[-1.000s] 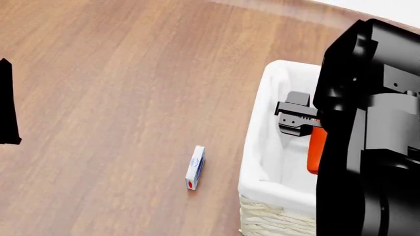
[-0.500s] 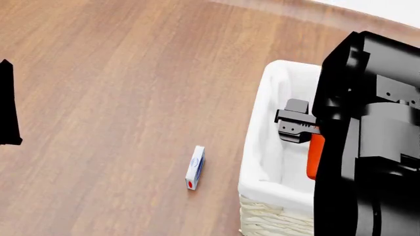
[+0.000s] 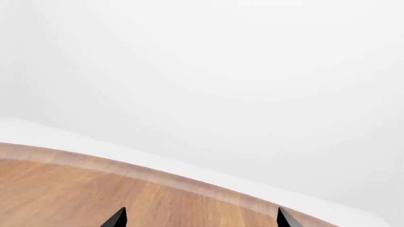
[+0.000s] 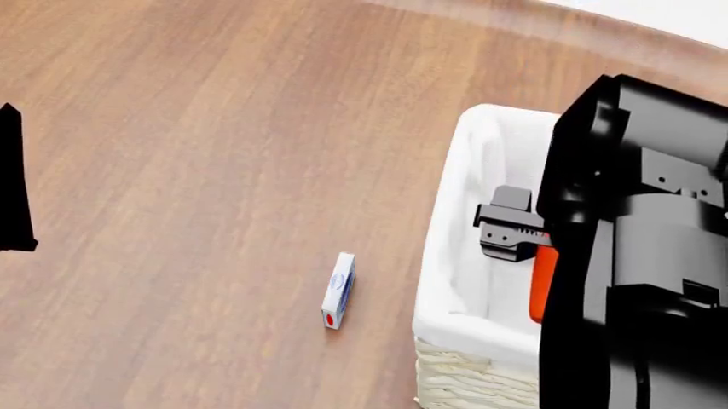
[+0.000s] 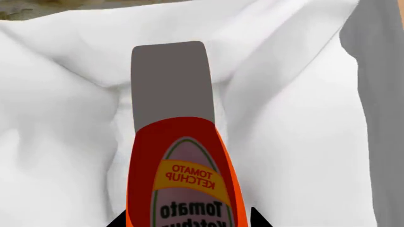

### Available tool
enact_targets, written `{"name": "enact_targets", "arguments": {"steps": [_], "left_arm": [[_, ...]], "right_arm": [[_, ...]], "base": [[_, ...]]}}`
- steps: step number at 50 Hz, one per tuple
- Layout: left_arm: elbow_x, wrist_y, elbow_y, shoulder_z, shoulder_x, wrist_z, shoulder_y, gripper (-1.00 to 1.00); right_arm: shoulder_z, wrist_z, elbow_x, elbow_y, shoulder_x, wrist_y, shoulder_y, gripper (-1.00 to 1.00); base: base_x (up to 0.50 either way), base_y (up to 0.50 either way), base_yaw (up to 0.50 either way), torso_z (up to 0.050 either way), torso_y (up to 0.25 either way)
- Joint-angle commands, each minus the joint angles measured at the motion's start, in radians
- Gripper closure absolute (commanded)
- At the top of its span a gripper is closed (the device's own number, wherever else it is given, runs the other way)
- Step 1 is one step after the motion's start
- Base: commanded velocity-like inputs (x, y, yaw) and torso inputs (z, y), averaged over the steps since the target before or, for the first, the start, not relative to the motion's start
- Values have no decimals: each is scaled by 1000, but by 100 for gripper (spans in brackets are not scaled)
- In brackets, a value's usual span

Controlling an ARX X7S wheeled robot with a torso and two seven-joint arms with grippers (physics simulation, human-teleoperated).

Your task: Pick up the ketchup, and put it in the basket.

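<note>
Head view, nearest first: the right arm (image 4: 637,256) fills the lower right corner as a bulky black mass, reaching over the basket (image 4: 455,328). Its gripper (image 4: 509,232) hangs inside the white liner, and a strip of the orange-red ketchup (image 4: 544,277) shows just beside the arm's edge, within the basket's walls. On the wood table (image 4: 228,128), a small white-and-blue box (image 4: 338,290) lies on its side, a little to the left of the basket and apart from it. At the far left edge a black piece of the left arm (image 4: 12,179) shows.

The right wrist view looks down along the bottle (image 5: 180,175), label up, grey-looking cap (image 5: 169,85) pointing toward the liner folds (image 5: 296,118). Two dark fingertips (image 5: 260,220) flank the bottle's body, pinching it on both sides.

The left wrist view has only two dark fingertips (image 3: 115,218) at its lower border, spread well apart with nothing between them, over the table's far edge (image 3: 158,177) and a blank white background.
</note>
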State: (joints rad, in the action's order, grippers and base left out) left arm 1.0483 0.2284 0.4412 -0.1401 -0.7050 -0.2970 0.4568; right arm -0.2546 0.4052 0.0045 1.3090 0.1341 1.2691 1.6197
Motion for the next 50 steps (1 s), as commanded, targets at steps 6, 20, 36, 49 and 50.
{"name": "enact_targets", "arguments": {"steps": [6, 20, 36, 49, 50], "left_arm": [[2, 0, -4, 0, 0, 0, 0, -100], [4, 0, -5, -1, 0, 0, 1, -100], [8, 2, 0, 0, -2, -5, 2, -100], [11, 3, -1, -1, -2, -4, 3, -100], [12, 4, 0, -1, -2, -4, 3, -100]], "right_arm": [[11, -7, -3, -1, -1, -3, -1, 100], [12, -10, -3, -1, -2, -3, -5, 100], [15, -21, -4, -1, 0, -7, -11, 100], [-57, -31, 19, -1, 12, -28, -13, -100], [-55, -23, 11, -1, 11, 7, -13, -100]], "base": [[0, 0, 0, 0, 0], [0, 0, 0, 1, 0], [0, 0, 0, 0, 0], [0, 0, 0, 0, 1], [0, 0, 0, 0, 0]]}}
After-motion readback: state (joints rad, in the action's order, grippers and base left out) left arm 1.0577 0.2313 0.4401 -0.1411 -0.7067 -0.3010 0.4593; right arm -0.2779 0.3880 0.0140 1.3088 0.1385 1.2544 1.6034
